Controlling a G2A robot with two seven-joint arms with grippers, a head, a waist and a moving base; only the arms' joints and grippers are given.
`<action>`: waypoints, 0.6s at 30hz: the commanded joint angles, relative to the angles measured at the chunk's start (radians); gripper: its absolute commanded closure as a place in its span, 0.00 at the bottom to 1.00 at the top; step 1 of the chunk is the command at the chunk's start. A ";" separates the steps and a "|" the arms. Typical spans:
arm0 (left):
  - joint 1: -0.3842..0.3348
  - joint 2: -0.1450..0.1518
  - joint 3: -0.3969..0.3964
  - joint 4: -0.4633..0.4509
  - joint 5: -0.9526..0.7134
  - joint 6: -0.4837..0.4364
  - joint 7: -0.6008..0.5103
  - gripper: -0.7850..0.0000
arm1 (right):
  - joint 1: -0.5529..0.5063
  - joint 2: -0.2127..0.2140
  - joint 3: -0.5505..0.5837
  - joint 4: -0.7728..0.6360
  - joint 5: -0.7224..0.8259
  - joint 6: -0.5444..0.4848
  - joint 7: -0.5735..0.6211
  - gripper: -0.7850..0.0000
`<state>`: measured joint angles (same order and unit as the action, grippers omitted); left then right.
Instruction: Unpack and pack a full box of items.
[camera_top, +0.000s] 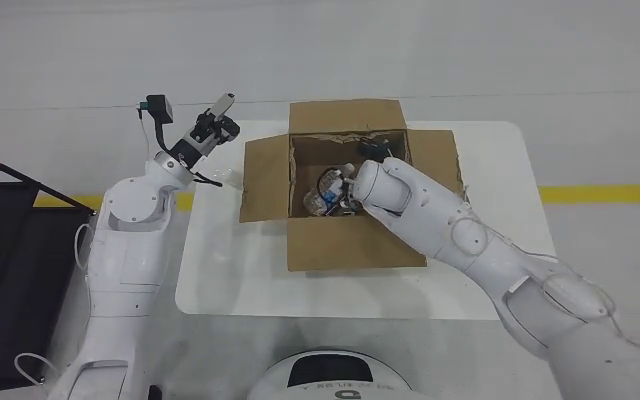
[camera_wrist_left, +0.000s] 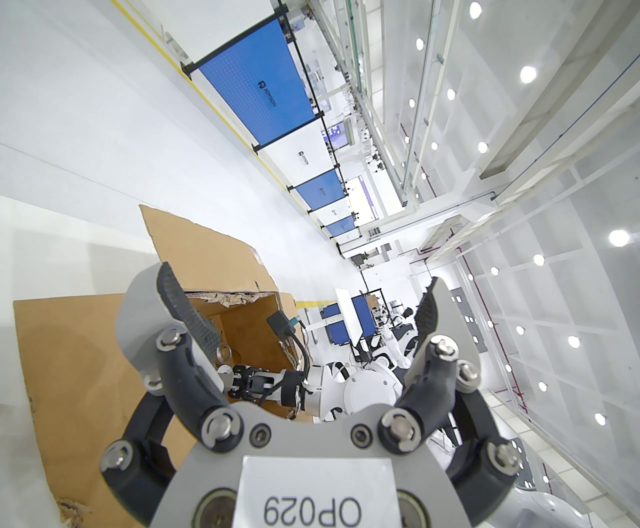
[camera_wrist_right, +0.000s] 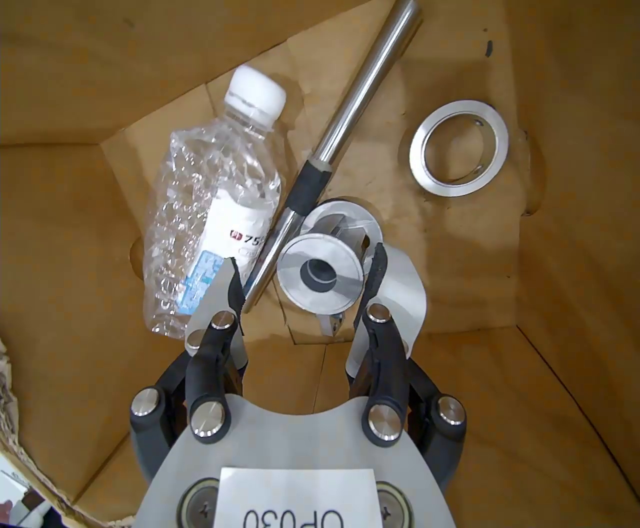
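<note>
Looking down from above: a white rounded worktop (camera_top: 230, 280) sits on a pale grey floor (camera_top: 320, 50) crossed by a yellow line (camera_top: 590, 193). Toward its far side stands a brown cardboard box (camera_top: 345, 255), all four flaps folded out. The left tool (camera_top: 224, 104) hangs off the worktop's far left corner, well apart from the box. The right arm (camera_top: 450, 225) is down inside the box, and its wrist covers most of what lies there. Only a glimpse of clear plastic and metal shows beside it.

Over to the left wrist: the fingers are spread wide, with nothing between them. Past them are a box flap, the right arm inside the box, and a long bright hall with blue panels (camera_wrist_left: 260, 100) and round ceiling lights (camera_wrist_left: 527, 74).

Now the right wrist, deep in the box. On the cardboard floor lie three things:
- a clear crumpled plastic bottle (camera_wrist_right: 210, 200) with a white cap
- a polished steel rod (camera_wrist_right: 350, 100) with a black band, alongside the bottle
- a flat silver metal ring (camera_wrist_right: 459, 146), off by itself

The right tool (camera_wrist_right: 305, 264) is parted, its fingers on either side of a round silver metal spool (camera_wrist_right: 320, 280) with a dark centre. One finger is just beside the spool's rim, the other near the rod's lower end. I can't tell whether either pad touches the spool. The spool's top flange hides much of its lower part, and the rod's far end is cut off.
</note>
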<state>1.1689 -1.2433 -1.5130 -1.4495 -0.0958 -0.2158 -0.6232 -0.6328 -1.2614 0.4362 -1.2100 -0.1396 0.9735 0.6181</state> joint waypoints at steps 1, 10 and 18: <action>0.000 0.000 0.000 0.000 -0.001 0.000 0.000 0.00 | 0.004 -0.010 -0.004 0.016 0.002 0.009 -0.004 0.51; 0.000 0.000 0.000 0.000 -0.001 0.000 0.000 0.00 | 0.012 -0.059 0.004 0.096 0.016 0.039 -0.054 0.99; 0.000 0.000 0.000 0.000 -0.001 0.000 0.000 0.00 | -0.069 -0.032 0.131 -0.061 0.031 0.038 -0.158 1.00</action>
<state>1.1689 -1.2433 -1.5130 -1.4495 -0.0958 -0.2158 -0.6232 -0.6870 -1.2998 0.5489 -1.2424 -0.1074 1.0120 0.4710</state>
